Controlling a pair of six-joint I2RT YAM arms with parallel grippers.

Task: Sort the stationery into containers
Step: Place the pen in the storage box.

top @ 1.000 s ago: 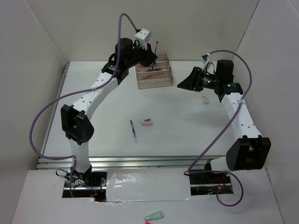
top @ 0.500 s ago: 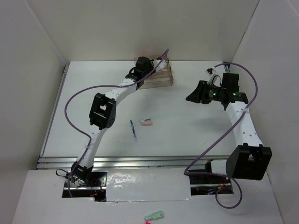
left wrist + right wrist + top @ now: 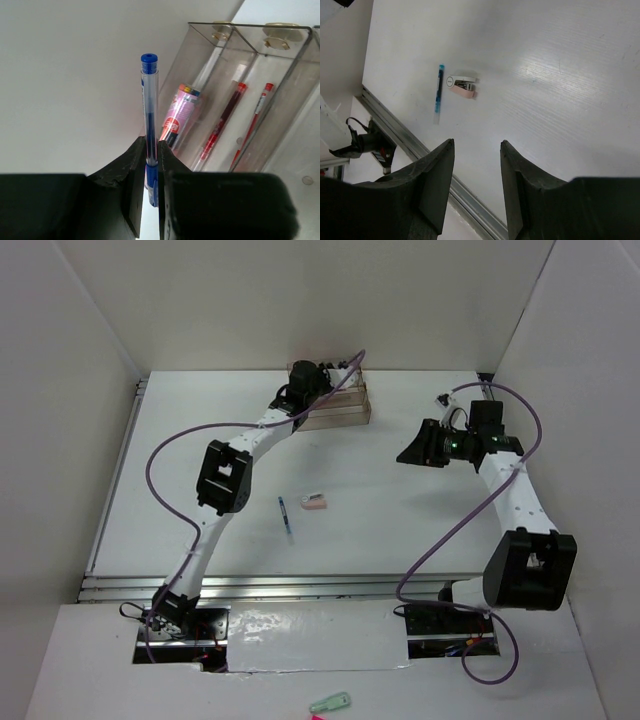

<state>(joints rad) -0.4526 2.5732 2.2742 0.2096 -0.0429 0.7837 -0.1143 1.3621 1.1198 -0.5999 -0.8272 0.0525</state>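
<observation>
My left gripper (image 3: pixel 151 142) is shut on a blue pen (image 3: pixel 149 110) and holds it upright beside the clear stepped organiser (image 3: pixel 292 65). Two red pens (image 3: pixel 223 120) and a pink-wrapped item (image 3: pixel 180 112) lie in the organiser's compartments. In the top view the left gripper (image 3: pixel 305 377) is at the organiser (image 3: pixel 340 410) at the back. My right gripper (image 3: pixel 415 448) is open and empty above the table's right side. A second blue pen (image 3: pixel 286 519) and a pink-and-white stapler (image 3: pixel 314 502) lie mid-table. Both also show in the right wrist view, the pen (image 3: pixel 439 92) and the stapler (image 3: pixel 462 85).
A pale green clip-like item (image 3: pixel 330 703) lies off the table at the bottom edge. White walls close in the left, back and right. A metal rail (image 3: pixel 300 585) runs along the table's near edge. Purple cables loop off both arms.
The left arm has stretched out and lowered to the organiser with the blue pen. The right gripper has shifted slightly; the white eraser seen beside it earlier no longer shows.
</observation>
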